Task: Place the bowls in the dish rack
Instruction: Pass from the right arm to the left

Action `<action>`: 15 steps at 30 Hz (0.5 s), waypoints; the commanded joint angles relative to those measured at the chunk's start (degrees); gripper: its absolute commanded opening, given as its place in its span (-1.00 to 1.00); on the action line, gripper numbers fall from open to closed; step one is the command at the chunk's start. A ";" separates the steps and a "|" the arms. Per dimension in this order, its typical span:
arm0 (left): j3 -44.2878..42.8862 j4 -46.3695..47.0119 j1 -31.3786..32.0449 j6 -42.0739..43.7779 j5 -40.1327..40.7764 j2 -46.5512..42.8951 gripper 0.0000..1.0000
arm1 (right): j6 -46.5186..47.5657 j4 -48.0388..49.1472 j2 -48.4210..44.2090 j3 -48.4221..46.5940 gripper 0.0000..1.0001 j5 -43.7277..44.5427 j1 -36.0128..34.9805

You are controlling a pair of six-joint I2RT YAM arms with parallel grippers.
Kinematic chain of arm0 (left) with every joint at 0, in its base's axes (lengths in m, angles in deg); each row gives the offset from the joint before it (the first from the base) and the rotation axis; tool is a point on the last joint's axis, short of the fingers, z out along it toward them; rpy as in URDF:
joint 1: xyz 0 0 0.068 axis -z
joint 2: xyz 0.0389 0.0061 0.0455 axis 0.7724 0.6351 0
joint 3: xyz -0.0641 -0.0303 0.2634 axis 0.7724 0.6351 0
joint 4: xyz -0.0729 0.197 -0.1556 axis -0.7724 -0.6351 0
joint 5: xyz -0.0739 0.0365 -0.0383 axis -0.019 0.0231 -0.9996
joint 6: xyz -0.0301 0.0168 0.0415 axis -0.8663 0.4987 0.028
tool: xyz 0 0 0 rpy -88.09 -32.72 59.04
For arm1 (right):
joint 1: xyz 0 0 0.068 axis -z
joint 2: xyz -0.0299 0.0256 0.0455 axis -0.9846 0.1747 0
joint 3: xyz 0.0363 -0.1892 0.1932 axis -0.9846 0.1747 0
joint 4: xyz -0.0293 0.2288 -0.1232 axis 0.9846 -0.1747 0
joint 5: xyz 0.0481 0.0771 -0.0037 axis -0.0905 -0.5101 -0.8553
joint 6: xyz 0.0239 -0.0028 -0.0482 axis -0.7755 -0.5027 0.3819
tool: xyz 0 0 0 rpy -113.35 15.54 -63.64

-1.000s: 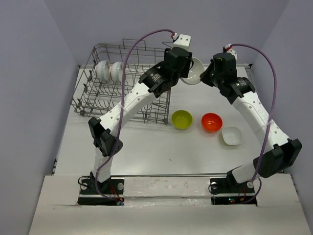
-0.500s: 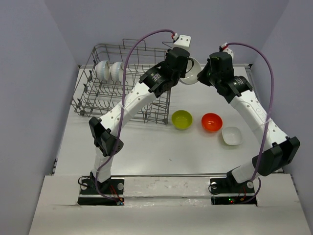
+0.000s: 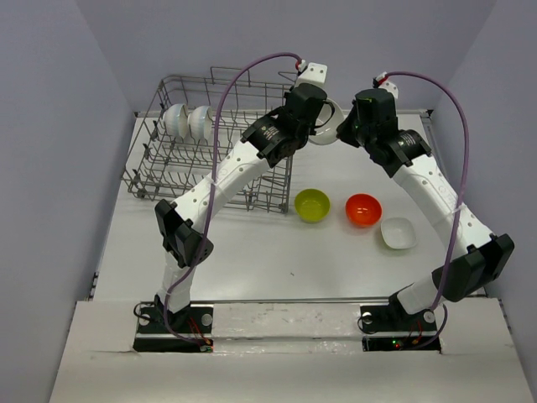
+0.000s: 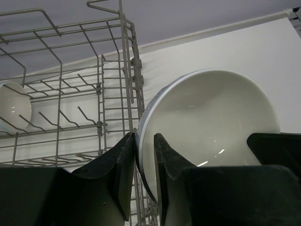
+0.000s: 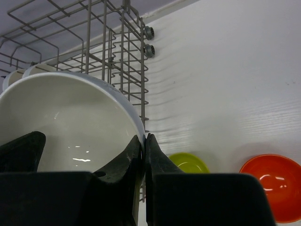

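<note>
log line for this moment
right end effector: shut on white bowl rim | left end effector: astride same rim | dish rack: two white bowls inside

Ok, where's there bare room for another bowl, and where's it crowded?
Free: in the dish rack, the tine rows right of the two white bowls; on the table, the strip between rack and near edge. Crowded: right of the rack, where green bowl, orange bowl and small white bowl sit in a row.

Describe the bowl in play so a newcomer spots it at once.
Start at the dish rack; just off its right end the left gripper and right gripper meet. Between them hangs a white bowl, the only bowl neither on the table nor racked.
</note>
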 commanded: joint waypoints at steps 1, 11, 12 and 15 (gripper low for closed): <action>-2.46 0.48 0.12 0.60 2.06 -1.01 -0.35 | -0.29 4.37 -0.33 -2.90 -0.99 1.39 -0.61; -2.63 0.39 0.12 1.31 3.12 -1.28 -0.36 | -0.03 4.46 -0.24 -2.03 -0.99 2.18 -0.61; -2.81 0.13 0.12 1.57 3.12 -1.10 -0.38 | -0.03 4.55 -0.15 -2.11 -0.99 2.09 -0.61; -2.81 -0.05 0.12 1.57 3.03 -0.75 -0.52 | -0.03 4.55 -0.24 -2.20 -0.99 2.00 -0.61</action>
